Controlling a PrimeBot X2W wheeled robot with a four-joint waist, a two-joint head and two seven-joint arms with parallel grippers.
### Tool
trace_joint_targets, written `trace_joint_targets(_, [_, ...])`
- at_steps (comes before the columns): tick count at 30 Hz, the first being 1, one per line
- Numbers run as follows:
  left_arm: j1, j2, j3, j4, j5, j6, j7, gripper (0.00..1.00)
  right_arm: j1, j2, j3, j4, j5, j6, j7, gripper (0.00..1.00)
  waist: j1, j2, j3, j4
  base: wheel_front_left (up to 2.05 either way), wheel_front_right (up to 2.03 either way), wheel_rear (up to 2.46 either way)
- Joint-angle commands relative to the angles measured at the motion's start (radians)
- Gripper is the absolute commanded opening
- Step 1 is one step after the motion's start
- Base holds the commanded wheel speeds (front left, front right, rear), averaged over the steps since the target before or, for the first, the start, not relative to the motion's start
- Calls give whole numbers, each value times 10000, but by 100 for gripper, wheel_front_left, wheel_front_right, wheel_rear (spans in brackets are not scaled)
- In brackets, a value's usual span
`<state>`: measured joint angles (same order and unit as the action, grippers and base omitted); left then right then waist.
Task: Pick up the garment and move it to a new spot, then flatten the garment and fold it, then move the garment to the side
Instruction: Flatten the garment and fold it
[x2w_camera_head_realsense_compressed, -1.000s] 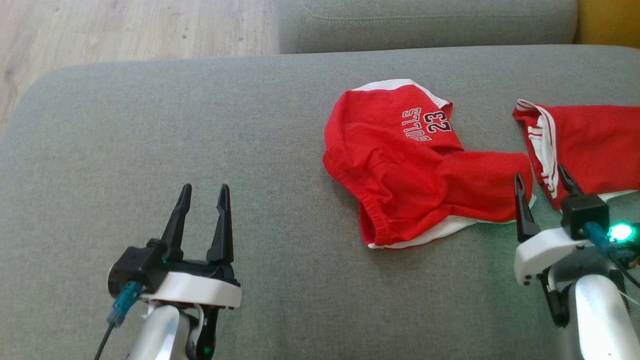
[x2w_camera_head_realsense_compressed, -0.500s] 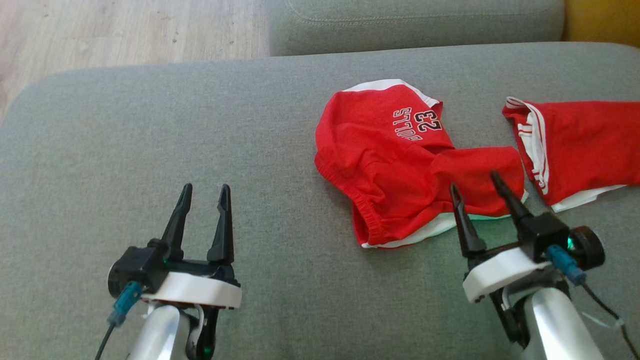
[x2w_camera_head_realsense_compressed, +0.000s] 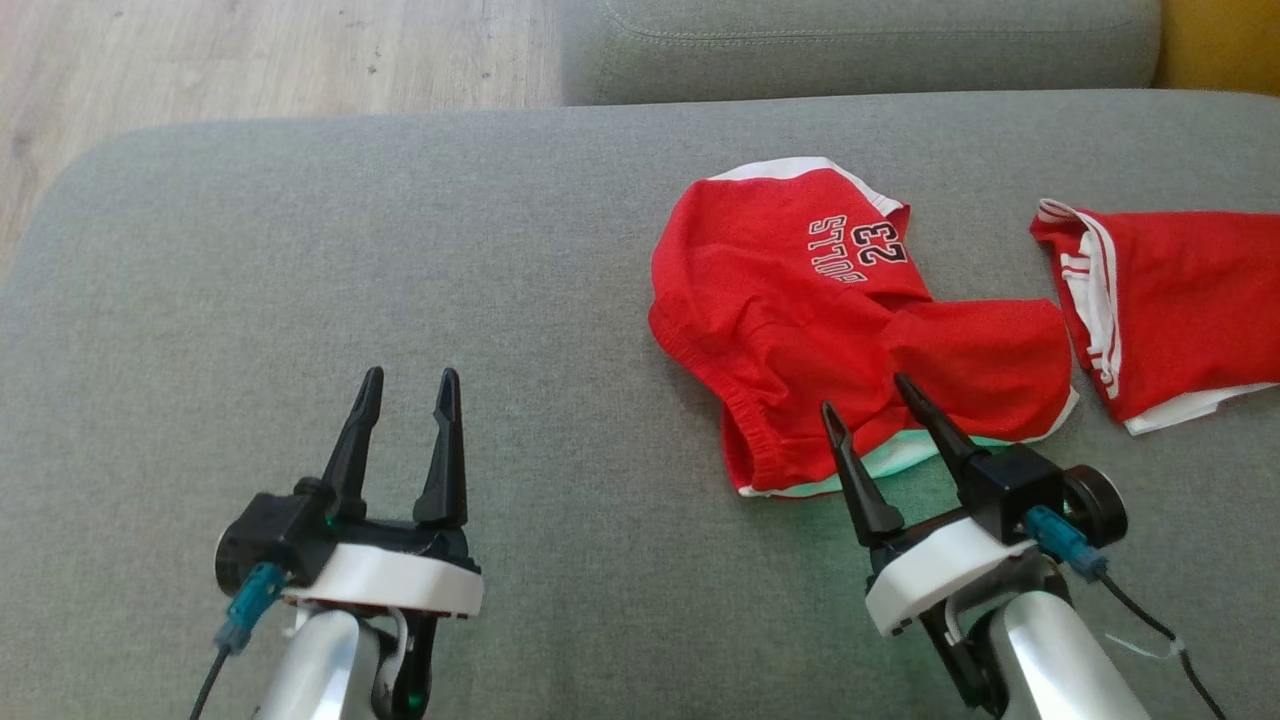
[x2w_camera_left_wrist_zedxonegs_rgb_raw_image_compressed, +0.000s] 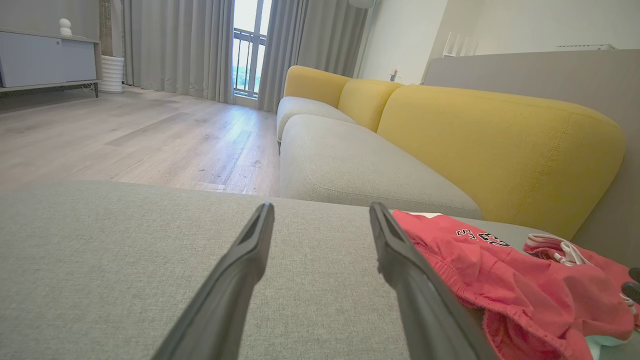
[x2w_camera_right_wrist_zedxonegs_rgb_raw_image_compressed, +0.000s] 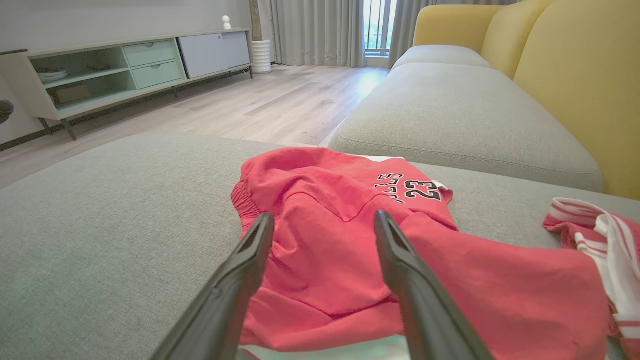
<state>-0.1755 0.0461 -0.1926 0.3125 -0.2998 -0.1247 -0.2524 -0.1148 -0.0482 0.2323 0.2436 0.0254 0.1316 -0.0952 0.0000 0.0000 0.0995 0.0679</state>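
Moved since a second ago: right gripper (x2w_camera_head_realsense_compressed: 864, 394) swung left, tips now over the near hem of the red garment (x2w_camera_head_realsense_compressed: 800, 300), which lies crumpled right of centre on the grey sofa cushion (x2w_camera_head_realsense_compressed: 400, 250). Nothing picked up yet; move, flatten and fold all pending. Both jaws moderately parted and empty; right-tip contact with the cloth unclear. Left gripper (x2w_camera_head_realsense_compressed: 410, 372) sits well apart to the left.

We see a broad grey seat cushion (x2w_camera_head_realsense_compressed: 400, 250), and by its right edge lies a red garment with white stripes (x2w_camera_head_realsense_compressed: 1190, 300). Beyond its far edge sits a second grey cushion (x2w_camera_head_realsense_compressed: 850, 45), backed by yellow backrests (x2w_camera_left_wrist_zedxonegs_rgb_raw_image_compressed: 500, 145). Left of that, pale wooden floor (x2w_camera_head_realsense_compressed: 250, 60) runs out to grey curtains (x2w_camera_right_wrist_zedxonegs_rgb_raw_image_compressed: 315, 30), a low sideboard (x2w_camera_right_wrist_zedxonegs_rgb_raw_image_compressed: 125, 65) and a white ribbed vase (x2w_camera_right_wrist_zedxonegs_rgb_raw_image_compressed: 260, 56) just beside it
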Motion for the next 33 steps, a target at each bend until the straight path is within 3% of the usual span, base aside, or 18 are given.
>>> trace_joint_targets(1, [-211,41,314,-284,-5,-25,-93,100,-431,-21,259,-271,84,-9,8,100,0,0,-11,11,0,0,0])
trace_joint_targets(10, [-324,41,188,-271,-59,-28,-93,100,-688,-20,1140,321,603,-9,648,100,0,0,102,229,0,0,0])
trace_joint_targets(22, [-615,41,-85,-246,-184,-28,-93,100,-1935,-20,1801,2396,873,-9,1840,100,0,0,775,744,0,0,0])
trace_joint_targets(23, [-647,41,-123,-241,-200,-29,-93,100,-2047,-20,1845,2592,995,-9,1954,44,0,0,823,794,0,0,0])
trace_joint_targets(24, [-678,41,-161,-232,-215,-29,-93,100,-2177,-20,1907,2743,1076,-9,1989,0,0,0,867,848,0,0,0])
trace_joint_targets(33, [-776,41,-244,-142,-290,-28,-93,100,-3309,-20,2671,3199,1778,-9,1534,0,0,0,948,1139,0,0,0])
